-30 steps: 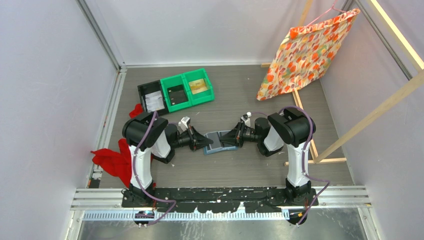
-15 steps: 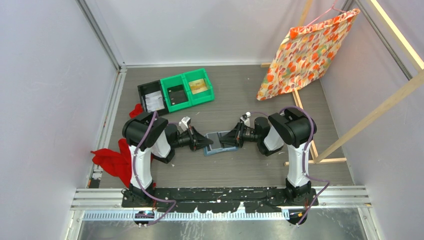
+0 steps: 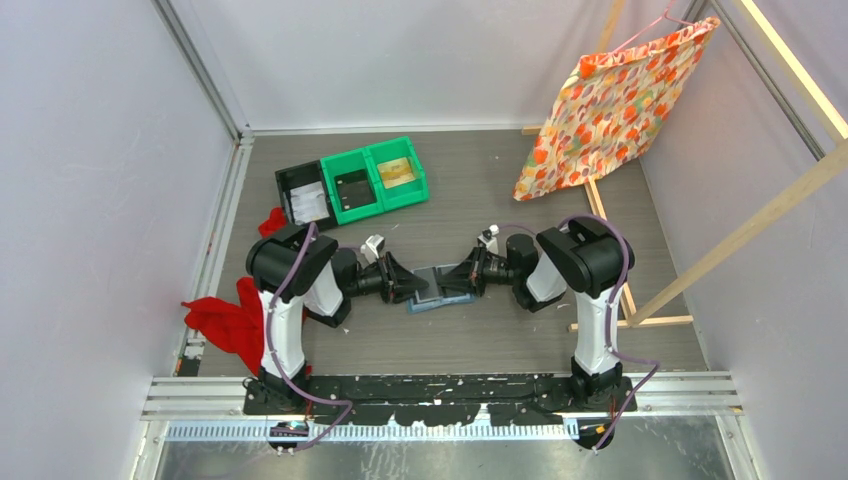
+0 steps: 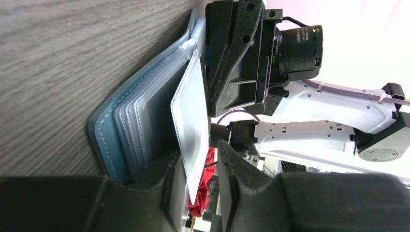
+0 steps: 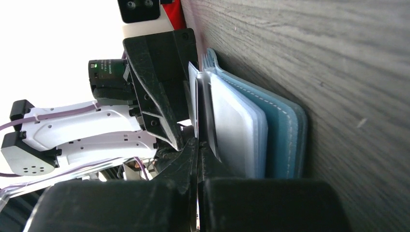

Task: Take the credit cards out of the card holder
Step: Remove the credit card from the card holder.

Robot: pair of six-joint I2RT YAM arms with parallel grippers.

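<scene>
Flat light-blue bifold card holder (image 3: 437, 284) lies frame centre between my hands. Left gripper (image 4: 200, 186) stands parted astride a pale clear sleeve (image 4: 191, 128); right gripper (image 5: 197, 164) pinches holder's opposite edge.

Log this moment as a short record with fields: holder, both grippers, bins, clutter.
holder: blue card holder on the table between the two arms, clear sleeves fanned up
left gripper: left gripper open, a pale sleeve between its fingers
right gripper: right gripper shut at the opposite edge of the holder
bins: black tray and two green bins in a row at the far left
clutter: red cloth by the left arm's base; patterned cloth hanging far right
</scene>
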